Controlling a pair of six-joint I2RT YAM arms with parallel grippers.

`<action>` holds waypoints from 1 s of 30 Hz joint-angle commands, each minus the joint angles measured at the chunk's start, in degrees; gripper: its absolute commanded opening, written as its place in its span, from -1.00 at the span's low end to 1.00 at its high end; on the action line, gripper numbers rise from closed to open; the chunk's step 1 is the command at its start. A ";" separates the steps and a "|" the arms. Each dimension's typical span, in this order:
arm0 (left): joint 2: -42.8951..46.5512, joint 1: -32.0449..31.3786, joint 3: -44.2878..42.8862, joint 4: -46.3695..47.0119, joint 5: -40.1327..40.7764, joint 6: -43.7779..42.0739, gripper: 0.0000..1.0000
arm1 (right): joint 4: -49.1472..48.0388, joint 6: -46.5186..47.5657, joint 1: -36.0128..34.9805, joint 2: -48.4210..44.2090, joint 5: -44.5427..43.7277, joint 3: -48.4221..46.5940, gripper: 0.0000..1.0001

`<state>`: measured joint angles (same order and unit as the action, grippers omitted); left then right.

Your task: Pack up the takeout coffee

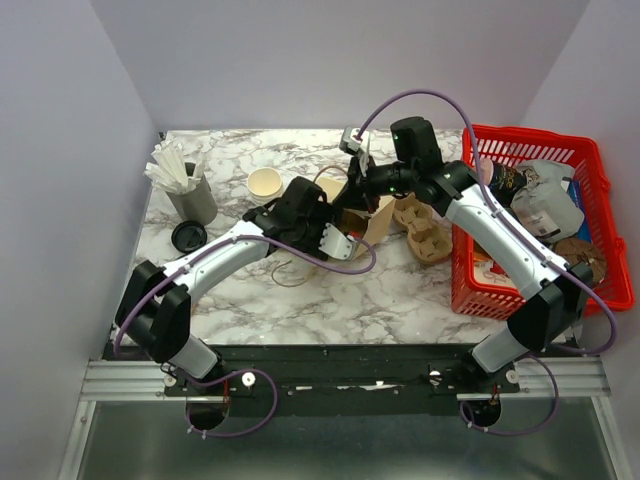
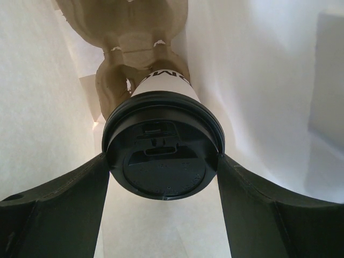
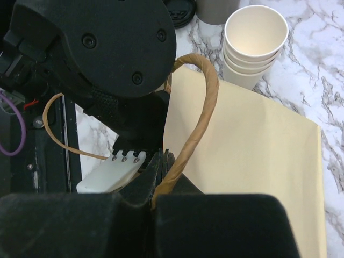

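Inside the paper bag (image 2: 258, 70) we have little room: its white walls stand near on both sides, and a pulp cup carrier (image 2: 134, 32) sits close ahead. Our left gripper (image 2: 164, 164) is parted lid-wide, clamping the takeout coffee (image 2: 161, 134) at its black lid. Our right gripper (image 3: 160, 177) pinches the bag handle (image 3: 207, 102) tight.

Left gripper (image 1: 316, 223) and right gripper (image 1: 365, 178) meet at brown paper bag (image 1: 381, 222), mid marble table (image 1: 300, 290). Cardboard cup carrier (image 1: 422, 228) just right of bag. Left side: lidless cup stack (image 1: 265, 183), stirrer holder (image 1: 192, 197), loose black lid (image 1: 188, 236). Red basket (image 1: 463, 275) far right, full.
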<state>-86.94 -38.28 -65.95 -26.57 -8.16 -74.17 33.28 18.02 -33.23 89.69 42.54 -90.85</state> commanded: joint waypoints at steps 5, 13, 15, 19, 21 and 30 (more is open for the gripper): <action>-0.70 -0.21 3.45 7.64 0.60 1.22 -1.00 | -0.23 -2.37 0.62 1.01 6.85 -1.61 -0.99; -2.27 -0.21 5.75 15.58 3.33 3.86 -1.00 | 1.43 -4.13 0.98 2.77 7.73 -4.24 -0.99; -3.06 -0.21 5.75 17.25 4.20 4.74 -1.00 | 1.88 -4.13 1.07 3.12 7.82 -4.69 -0.99; -2.45 0.14 4.61 14.98 2.20 5.26 -1.00 | 3.11 -5.01 1.24 3.74 7.99 -6.18 -0.99; -0.97 0.40 2.94 10.67 1.66 5.87 -1.00 | 3.55 -5.45 1.42 4.35 8.60 -7.32 -0.99; 5.89 0.93 -1.54 -6.46 -1.76 8.25 -1.00 | 4.16 -12.03 1.50 4.97 9.75 -9.52 -0.99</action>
<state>-84.62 -37.82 -64.25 -22.59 -7.11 -68.01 36.60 11.75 -31.38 94.54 46.85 -97.71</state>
